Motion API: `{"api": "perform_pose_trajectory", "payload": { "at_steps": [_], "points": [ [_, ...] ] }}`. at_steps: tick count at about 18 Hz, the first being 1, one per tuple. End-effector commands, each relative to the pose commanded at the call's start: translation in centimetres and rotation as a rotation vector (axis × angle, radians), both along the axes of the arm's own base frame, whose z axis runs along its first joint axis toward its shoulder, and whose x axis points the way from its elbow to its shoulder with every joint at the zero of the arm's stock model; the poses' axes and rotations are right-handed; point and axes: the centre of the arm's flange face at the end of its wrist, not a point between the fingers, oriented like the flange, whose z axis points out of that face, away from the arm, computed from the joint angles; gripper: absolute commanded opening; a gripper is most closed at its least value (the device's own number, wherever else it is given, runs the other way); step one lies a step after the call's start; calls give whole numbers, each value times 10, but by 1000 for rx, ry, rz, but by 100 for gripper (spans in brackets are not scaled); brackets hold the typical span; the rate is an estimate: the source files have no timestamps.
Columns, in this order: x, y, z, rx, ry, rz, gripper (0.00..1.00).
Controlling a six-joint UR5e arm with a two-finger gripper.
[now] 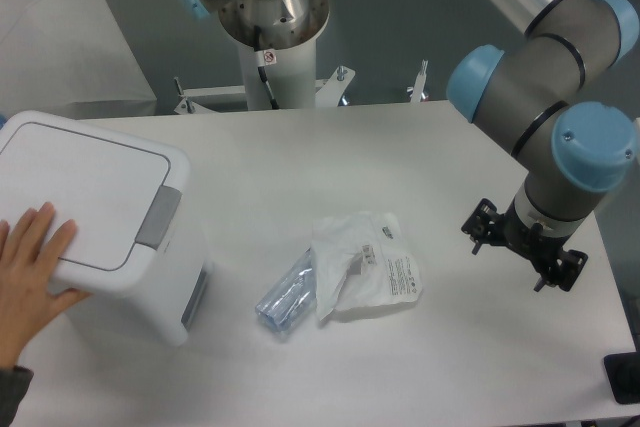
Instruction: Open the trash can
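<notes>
Sitting at the left edge of the table, the trash can has its flat lid down and flush — nothing of the task is done yet. Its grey push tab faces the middle of the table, untouched. A person's hand rests on the lid's near left corner, seemingly steadying the bin.

The gripper hangs over the right edge of the table, well apart from the can, with the whole width of the surface between them. It is seen from an awkward angle, dark against the wrist, but its fingers are spread open.

Between the two lie a thin white plastic bag with a printed label and, just beside it, a clear crumpled wrapper — both near the table's middle front.

What remains is everything: crossing to the can, reaching the tab, and pressing it so that the lid lifts.
</notes>
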Motion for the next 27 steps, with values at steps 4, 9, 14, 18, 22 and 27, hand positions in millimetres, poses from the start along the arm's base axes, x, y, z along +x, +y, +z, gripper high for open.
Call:
{"api": "perform_pose_trajectory", "payload": {
  "at_steps": [4,9,14,18,22,27],
  "points": [
    [0,0,0,0,0,0,100],
    [8,9,3,29,-12,-6,100],
    [25,2,-2,61,-64,14,100],
    [50,5,29,195,-130,152,100],
    [80,13,52,285,-211,307,100],
    [132,30,94,413,-310,372,100]
  ]
}}
